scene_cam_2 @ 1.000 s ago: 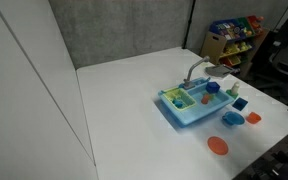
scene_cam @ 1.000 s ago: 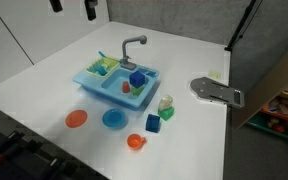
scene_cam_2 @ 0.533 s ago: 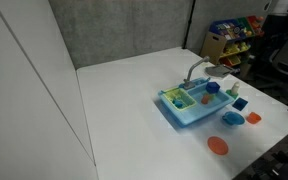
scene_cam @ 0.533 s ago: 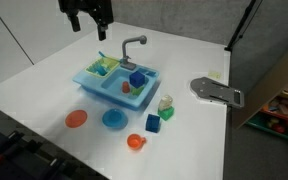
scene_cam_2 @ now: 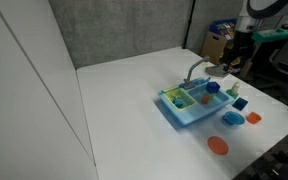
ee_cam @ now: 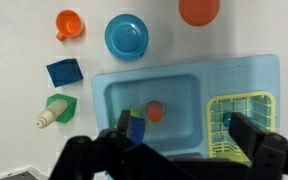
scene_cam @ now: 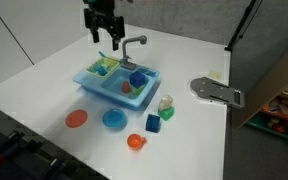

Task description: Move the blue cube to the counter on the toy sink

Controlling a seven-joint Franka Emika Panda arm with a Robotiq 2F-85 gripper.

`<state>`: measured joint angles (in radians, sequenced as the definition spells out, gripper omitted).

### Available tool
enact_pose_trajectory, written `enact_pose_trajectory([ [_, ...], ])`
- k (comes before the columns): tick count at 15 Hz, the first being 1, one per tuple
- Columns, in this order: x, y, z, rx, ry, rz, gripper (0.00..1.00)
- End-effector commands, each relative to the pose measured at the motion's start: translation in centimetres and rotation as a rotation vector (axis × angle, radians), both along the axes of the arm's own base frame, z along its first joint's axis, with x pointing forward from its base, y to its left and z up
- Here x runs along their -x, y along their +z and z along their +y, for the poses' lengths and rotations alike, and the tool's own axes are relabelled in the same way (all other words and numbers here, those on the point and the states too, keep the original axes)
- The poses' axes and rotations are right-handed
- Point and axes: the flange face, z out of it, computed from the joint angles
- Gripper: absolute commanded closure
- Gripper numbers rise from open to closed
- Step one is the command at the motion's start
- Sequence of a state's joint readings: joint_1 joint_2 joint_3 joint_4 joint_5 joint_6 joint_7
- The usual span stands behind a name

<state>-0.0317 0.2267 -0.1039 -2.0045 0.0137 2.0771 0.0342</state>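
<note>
The light-blue toy sink shows in both exterior views and in the wrist view. The dark blue cube lies in its basin; it also shows in an exterior view and in the wrist view, next to a small orange piece. The flat counter ledge lies beside the yellow-green tray. My gripper is open and empty, hanging above the basin of the sink.
The grey faucet rises at the sink's back. On the white table in front lie an orange plate, a blue bowl, an orange cup, a green block and a dark blue block. A grey tool lies at the side.
My gripper has come down from the top of the view and moved across toward the sink. The cube and the other things have not moved.
</note>
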Motion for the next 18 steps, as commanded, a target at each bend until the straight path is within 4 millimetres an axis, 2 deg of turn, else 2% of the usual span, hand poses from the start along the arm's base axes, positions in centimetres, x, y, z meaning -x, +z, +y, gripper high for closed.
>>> enact_pose_trajectory([
  [1, -3.0, -2.0, -0.9, 0.008, -0.048, -0.011, 0.0],
  [5, -4.7, -4.8, -2.0, 0.019, -0.095, -0.017, 0.0],
  [6, -4.9, -5.1, -2.2, 0.014, -0.104, -0.005, 0.0],
  [7, -3.7, -5.0, -1.7, 0.024, -0.064, -0.002, 0.0],
  [9, -4.2, -5.7, -2.1, 0.025, -0.075, 0.003, 0.0],
  [12, -4.4, -5.7, -2.2, 0.025, -0.078, 0.001, 0.0],
  [18, -6.0, -9.0, -2.9, 0.097, -0.079, -0.074, 0.0],
])
